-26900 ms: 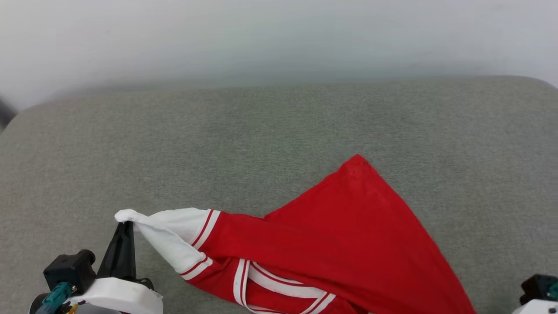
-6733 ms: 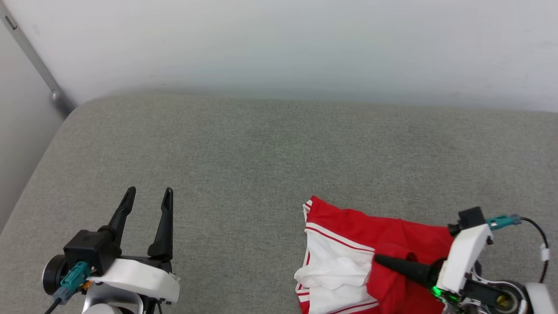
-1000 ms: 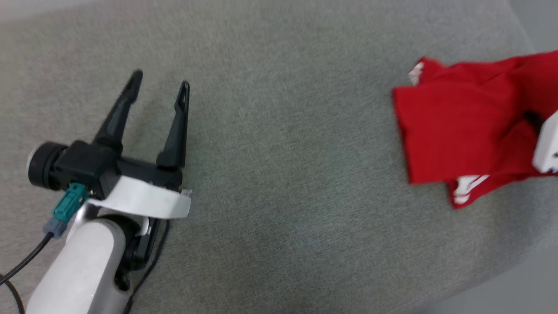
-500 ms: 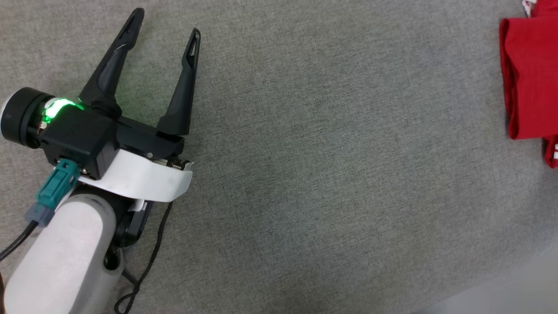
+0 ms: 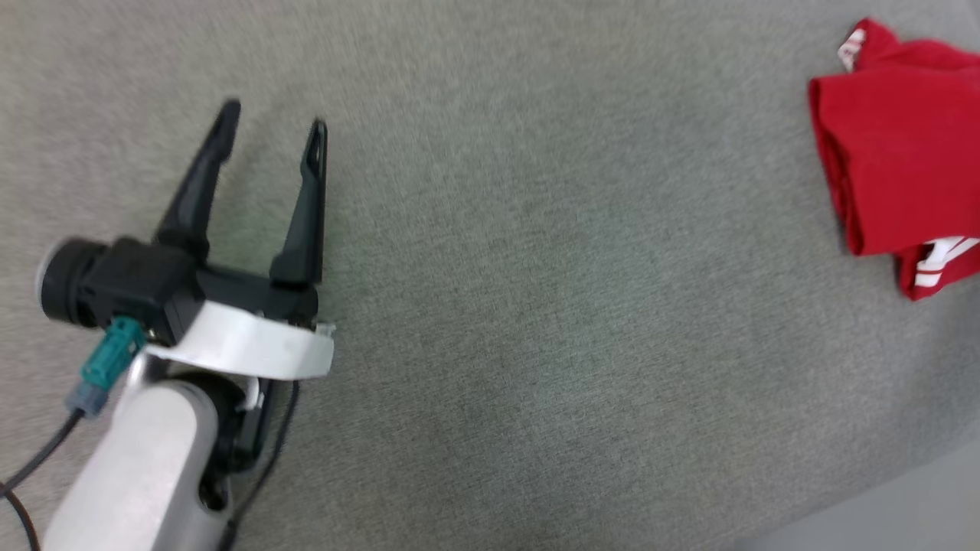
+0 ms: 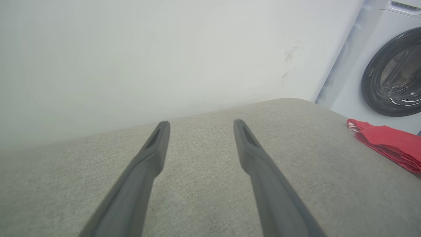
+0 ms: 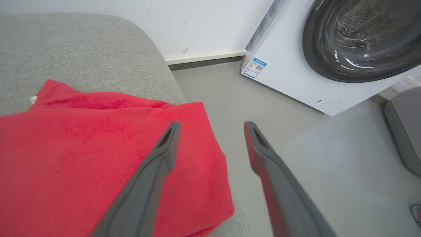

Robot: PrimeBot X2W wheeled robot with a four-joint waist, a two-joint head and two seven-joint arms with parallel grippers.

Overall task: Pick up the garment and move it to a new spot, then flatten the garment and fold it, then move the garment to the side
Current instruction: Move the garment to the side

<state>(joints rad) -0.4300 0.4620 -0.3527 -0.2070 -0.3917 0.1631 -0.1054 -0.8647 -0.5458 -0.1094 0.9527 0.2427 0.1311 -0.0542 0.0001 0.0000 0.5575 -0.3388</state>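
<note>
The garment (image 5: 896, 168) lies folded into a red bundle at the far right of the grey cushion (image 5: 536, 306), with a bit of white print showing at its lower edge. In the left wrist view the garment (image 6: 388, 144) sits far off to the right. My left gripper (image 5: 272, 115) hovers open over bare cushion at the left, nothing between its fingers (image 6: 154, 154). My right gripper (image 7: 212, 125) is open above the right edge of the garment (image 7: 82, 148), one finger over the red cloth, the other over the floor beyond the cushion's edge.
A white washing machine (image 7: 329, 49) with a dark round door stands on the grey floor (image 7: 312, 164) just past the cushion's right end. A white wall (image 6: 164, 49) runs behind the cushion. A grey rounded object (image 7: 404, 128) sits at the right of the floor.
The head camera has swung, so the whole picture has shifted. The white wrist part that overlapped the garment earlier is gone from the head view. My left gripper stays open.
</note>
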